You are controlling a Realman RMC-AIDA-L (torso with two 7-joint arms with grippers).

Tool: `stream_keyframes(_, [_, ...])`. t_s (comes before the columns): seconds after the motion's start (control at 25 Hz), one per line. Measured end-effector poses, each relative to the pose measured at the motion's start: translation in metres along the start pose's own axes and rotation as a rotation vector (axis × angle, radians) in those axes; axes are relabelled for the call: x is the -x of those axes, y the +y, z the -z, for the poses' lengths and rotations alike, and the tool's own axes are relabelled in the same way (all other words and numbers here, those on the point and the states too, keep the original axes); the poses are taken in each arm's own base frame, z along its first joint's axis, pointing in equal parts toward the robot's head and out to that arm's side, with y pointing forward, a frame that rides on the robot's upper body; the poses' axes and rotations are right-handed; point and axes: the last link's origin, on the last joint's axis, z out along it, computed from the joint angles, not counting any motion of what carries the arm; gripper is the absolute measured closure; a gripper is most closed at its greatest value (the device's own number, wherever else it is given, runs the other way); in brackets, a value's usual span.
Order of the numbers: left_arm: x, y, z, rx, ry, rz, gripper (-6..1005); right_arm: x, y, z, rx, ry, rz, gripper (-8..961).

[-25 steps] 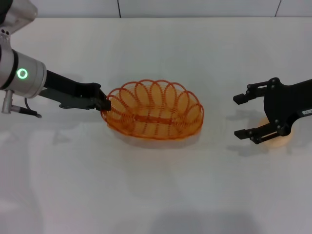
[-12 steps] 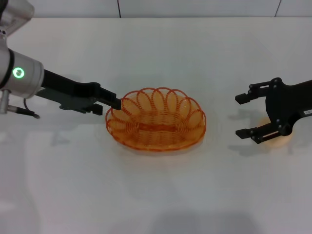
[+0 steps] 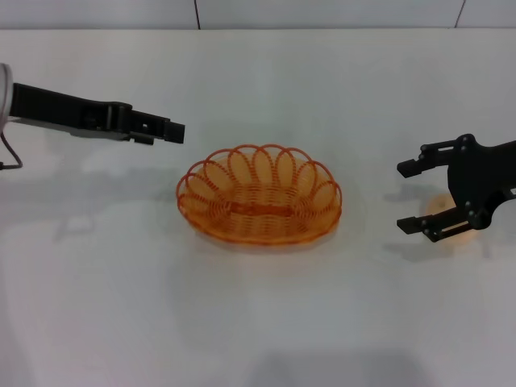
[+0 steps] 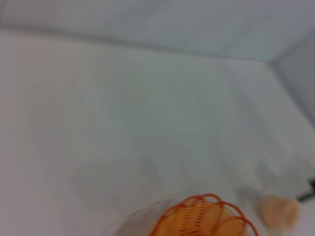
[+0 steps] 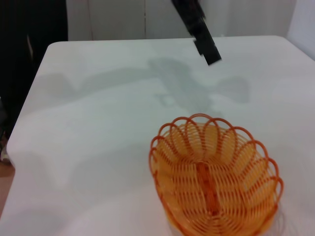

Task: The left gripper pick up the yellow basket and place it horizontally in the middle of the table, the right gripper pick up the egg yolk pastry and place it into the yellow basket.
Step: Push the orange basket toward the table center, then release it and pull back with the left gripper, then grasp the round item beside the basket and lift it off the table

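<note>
The yellow basket (image 3: 260, 193) sits flat and lengthwise across the middle of the table (image 3: 258, 322); it also shows in the left wrist view (image 4: 204, 222) and the right wrist view (image 5: 216, 179). It holds nothing. My left gripper (image 3: 175, 131) hangs open above the table, up and to the left of the basket, apart from it; the right wrist view shows it too (image 5: 211, 55). My right gripper (image 3: 405, 197) is open at the right. The egg yolk pastry (image 3: 440, 206) lies on the table just behind its fingers, partly hidden, and shows in the left wrist view (image 4: 279, 212).
The table's far edge meets a pale wall at the back. A dark panel (image 5: 32, 64) stands beyond the table's edge, at the left in the right wrist view.
My left gripper set the basket down, let go of its left rim and drew back up and to the left. The basket now rests still. My right gripper shifted slightly right.
</note>
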Motion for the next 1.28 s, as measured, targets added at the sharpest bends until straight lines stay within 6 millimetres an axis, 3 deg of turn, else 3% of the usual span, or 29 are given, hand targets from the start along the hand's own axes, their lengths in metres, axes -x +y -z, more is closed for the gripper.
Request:
stream_keyframes(0.36, [0.037,0.005,0.02,0.01,0.093,-0.457,329,0.001,-0.002,0.009,0.005,0.024,-0.076,155])
stream_keyframes(0.84, [0.093,0.002,0.039,-0.02,0.211,-0.731,322,-0.003,-0.007,0.018,0.006,0.161,-0.18,156])
stream_keyframes(1.0, [0.112,-0.001,0.037,-0.012,0.221,-0.773,319,0.003,-0.014,0.016,0.004,0.2,-0.187,156])
stream_keyframes(1.28, [0.133,-0.006,0.016,-0.036,0.162,-0.793,315,0.016,-0.027,0.012,0.005,0.292,-0.188,156])
